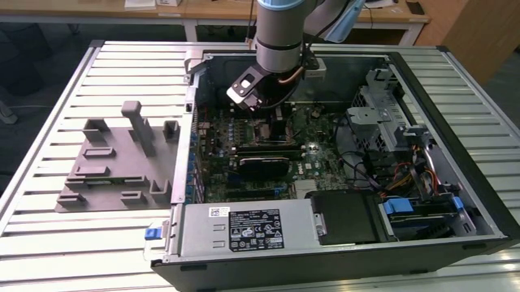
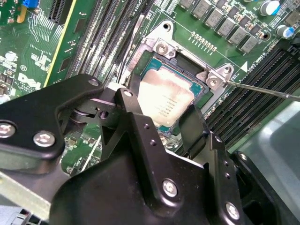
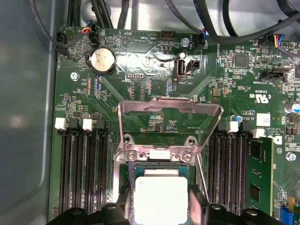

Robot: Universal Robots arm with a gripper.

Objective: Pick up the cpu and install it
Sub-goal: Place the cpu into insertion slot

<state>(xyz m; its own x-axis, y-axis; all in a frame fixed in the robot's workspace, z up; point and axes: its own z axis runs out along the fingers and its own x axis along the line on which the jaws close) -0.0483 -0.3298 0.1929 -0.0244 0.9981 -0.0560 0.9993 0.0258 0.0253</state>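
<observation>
The cpu [image 2: 166,96], a silvery square chip, sits level in or just over the black-framed socket [image 2: 205,90] on the green motherboard. In both wrist views my gripper [image 2: 161,110] is down over it, and its two black fingers [image 2: 133,110] lie outside opposite edges of the cpu [image 3: 159,197]. The gripper [image 3: 159,211] looks open over the chip. The socket's metal load plate [image 3: 168,122] stands raised, and its thin lever [image 2: 262,89] is swung out. In the exterior view the arm's wrist [image 1: 256,88] reaches down into the open computer case.
The case wall [image 1: 455,121] surrounds the board. A power supply [image 1: 243,228] lies at the near side and a drive cage [image 1: 382,115] at the exterior view's right. Memory slots [image 3: 79,173] flank the socket. A grey plastic tray [image 1: 114,164] lies outside the case on the slatted table [image 1: 49,243].
</observation>
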